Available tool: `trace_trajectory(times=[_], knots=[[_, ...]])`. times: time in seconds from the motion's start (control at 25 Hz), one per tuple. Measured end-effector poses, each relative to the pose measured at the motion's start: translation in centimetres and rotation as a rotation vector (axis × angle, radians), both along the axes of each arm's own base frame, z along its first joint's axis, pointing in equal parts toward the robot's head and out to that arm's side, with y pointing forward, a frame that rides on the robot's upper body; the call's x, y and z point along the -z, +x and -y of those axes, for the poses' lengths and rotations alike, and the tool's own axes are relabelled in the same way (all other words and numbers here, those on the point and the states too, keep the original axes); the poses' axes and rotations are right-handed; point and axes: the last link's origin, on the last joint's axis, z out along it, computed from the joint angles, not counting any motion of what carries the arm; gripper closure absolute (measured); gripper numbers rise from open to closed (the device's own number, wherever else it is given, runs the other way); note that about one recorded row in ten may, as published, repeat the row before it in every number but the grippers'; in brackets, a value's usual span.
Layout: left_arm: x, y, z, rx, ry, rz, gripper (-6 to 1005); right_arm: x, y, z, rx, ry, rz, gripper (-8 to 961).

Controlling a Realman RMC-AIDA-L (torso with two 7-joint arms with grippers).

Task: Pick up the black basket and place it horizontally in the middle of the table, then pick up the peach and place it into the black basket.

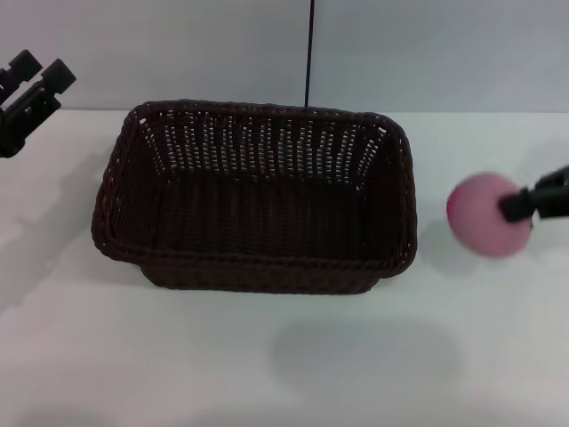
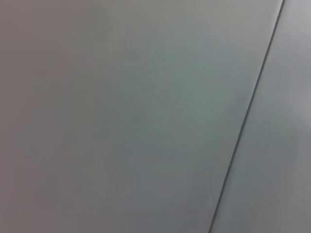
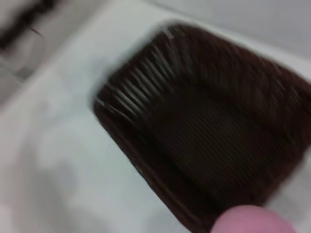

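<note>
peach (image 1: 484, 214) right of basket (image 1: 256, 197) above table (image 1: 267, 356).

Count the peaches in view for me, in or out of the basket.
1. The peach is held by the right gripper above the table, right of the black basket, whose visible interior holds none.

Peach (image 3: 252, 221) just beside black basket (image 3: 214, 126)
</note>
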Motion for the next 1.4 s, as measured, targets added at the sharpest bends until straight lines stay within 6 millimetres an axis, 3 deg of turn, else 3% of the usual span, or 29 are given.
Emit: trace_trajectory(times=[0.16, 0.28, 0.6, 0.8, 0.96, 1.16, 1.4], knots=[[-0.1, 0.1, -0.1, 0.005, 0.005, 0.001, 287, -1.4, -1.2, -0.4, -0.067, 0.055, -0.101, 898], [-0.2, 0.1, -0.1, 0.004, 0.007, 0.001, 287, -1.0, -1.7, -1.9, -0.143, 0.099, -0.192, 891], [-0.2, 0.0, 0.0, 0.003, 0.007, 0.0, 287, 3.7, -0.6, -6.6, -0.166, 0.122, -0.313, 875], [-0.4, -0.4, 0.3, -0.011, 0.015, 0.001, 287, 5.3, -0.9, -7.9, -0.186, 0.142, -0.313, 865], [-0.6, -0.7, 0.6, -0.026, 0.024, 0.002, 287, 5.8, -1.4, -8.0, -0.216, 0.152, -0.302, 704], [-0.4, -1.3, 1.0, -0.039, 0.046, -0.019, 287, 4.7, -1.4, -7.1, -0.271, 0.226, -0.352, 529], [-0.2, -3.0, 2.4, -0.085, 0.11, -0.046, 287, 2.6, 1.6, -4.2, -0.342, 0.462, -0.489, 288]])
